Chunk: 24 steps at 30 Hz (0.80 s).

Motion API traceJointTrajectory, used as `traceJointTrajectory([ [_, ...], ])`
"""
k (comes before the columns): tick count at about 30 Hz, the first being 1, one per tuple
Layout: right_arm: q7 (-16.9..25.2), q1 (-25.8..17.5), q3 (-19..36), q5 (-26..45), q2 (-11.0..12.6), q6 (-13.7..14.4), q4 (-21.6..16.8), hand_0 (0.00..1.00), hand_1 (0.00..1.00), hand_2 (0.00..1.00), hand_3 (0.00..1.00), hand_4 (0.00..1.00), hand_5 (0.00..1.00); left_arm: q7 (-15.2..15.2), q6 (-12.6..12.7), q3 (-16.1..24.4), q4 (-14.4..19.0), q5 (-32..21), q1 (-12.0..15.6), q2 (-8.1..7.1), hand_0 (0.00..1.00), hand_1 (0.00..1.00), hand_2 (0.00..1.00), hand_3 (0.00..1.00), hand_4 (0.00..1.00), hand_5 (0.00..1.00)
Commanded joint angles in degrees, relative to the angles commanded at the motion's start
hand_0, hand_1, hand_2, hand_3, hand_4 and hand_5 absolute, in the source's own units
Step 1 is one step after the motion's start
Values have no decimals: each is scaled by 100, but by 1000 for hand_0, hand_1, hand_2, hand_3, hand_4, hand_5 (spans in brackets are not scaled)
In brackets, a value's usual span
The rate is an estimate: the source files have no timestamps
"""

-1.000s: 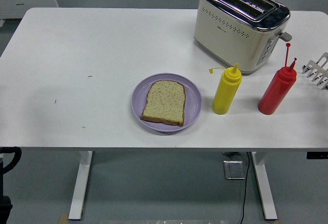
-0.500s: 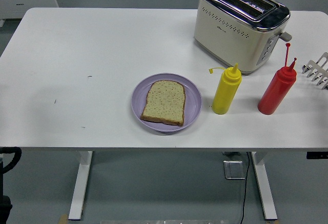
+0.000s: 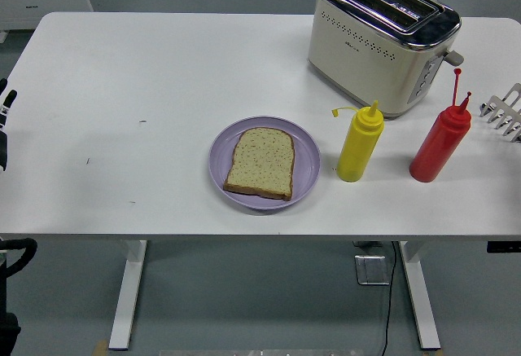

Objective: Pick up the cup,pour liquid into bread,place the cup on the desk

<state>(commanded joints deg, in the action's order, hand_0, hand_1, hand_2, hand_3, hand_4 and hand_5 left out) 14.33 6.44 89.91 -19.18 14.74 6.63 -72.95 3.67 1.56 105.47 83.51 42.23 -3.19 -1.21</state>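
Observation:
A slice of brown bread (image 3: 260, 163) lies on a round lilac plate (image 3: 307, 149) near the table's front middle. Right of the plate stands a yellow squeeze bottle (image 3: 359, 144) with its cap hanging off on a strap. A red squeeze bottle (image 3: 440, 146) stands further right. No cup shows in this view. Only a small black part of my left hand (image 3: 4, 121) shows, at the picture's left edge over the table's left end, far from the plate and bottles. My right hand is out of the picture.
A cream and chrome two-slot toaster (image 3: 378, 38) stands at the back right, just behind the bottles. A white wire rack (image 3: 505, 110) pokes in at the right edge. The white table (image 3: 146, 71) spans the view.
My left hand has come into view at the left edge, well above table height. Plate, bread, bottles and toaster have not moved.

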Motion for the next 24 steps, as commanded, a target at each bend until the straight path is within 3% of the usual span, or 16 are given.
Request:
traceJointTrajectory([
  [10, -7, -2, 32, -2, 5, -4, -12, 788, 744, 750, 768, 561, 728, 49, -381, 40, -71, -806, -1, 10, 848, 880, 895, 817, 651, 998],
  [24, -14, 13, 65, 2, 3, -14, -11, 787, 742, 748, 767, 560, 718, 1, -335, 64, -84, -826, -16, 12, 843, 882, 897, 822, 657, 998],
])
